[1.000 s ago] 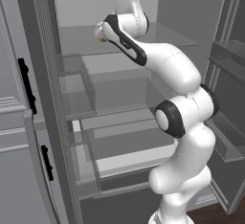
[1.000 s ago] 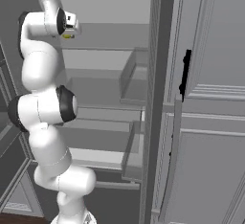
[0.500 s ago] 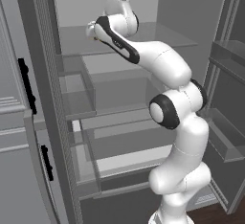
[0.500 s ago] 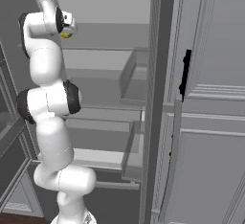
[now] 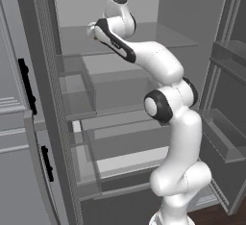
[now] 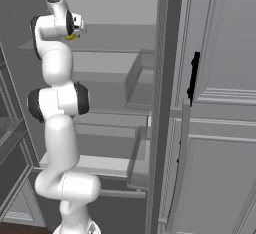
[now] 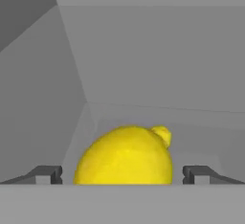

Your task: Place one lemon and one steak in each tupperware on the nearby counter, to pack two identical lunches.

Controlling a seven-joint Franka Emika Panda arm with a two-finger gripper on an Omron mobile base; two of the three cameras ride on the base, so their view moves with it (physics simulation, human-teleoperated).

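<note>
Open grey fridge interior [image 5: 144, 7], doors swung wide on both sides. Glass shelves [image 5: 158, 36] stacked top to bottom, translucent drawers [image 5: 120, 87] under the upper shelf, door bins [image 5: 226, 142] on the right-hand door in the left base view. Grey panelled cabinet front [image 6: 220, 128] with black handles [image 6: 194, 78] flanks the fridge on the right in the right base view; same kind of panel and handles [image 5: 26, 84] on the left edge in the left base view.

Arm reaches up and forward, hand at upper-shelf level. Gripper [image 7: 123, 174] points into the back corner of the shelf. Fingertips [image 7: 48, 174] sit far apart, one each side of the frame bottom in the hand view, jaws at full spread.

Lemon [image 7: 125, 158]: bright yellow, nub end up and to the right in the hand view, sitting on the upper shelf around the middle. It lies between the two fingertips, clear gap on both sides, neither pad touching. Nothing gripped. Lower part of the lemon is cut off at the bottom of the hand view, so contact with the palm: cannot tell.

Right base view: small yellow sliver of the lemon [image 6: 71, 36] just below the hand, well in from the shelf's front edge. Left base view: hand blocks the fruit.
</note>
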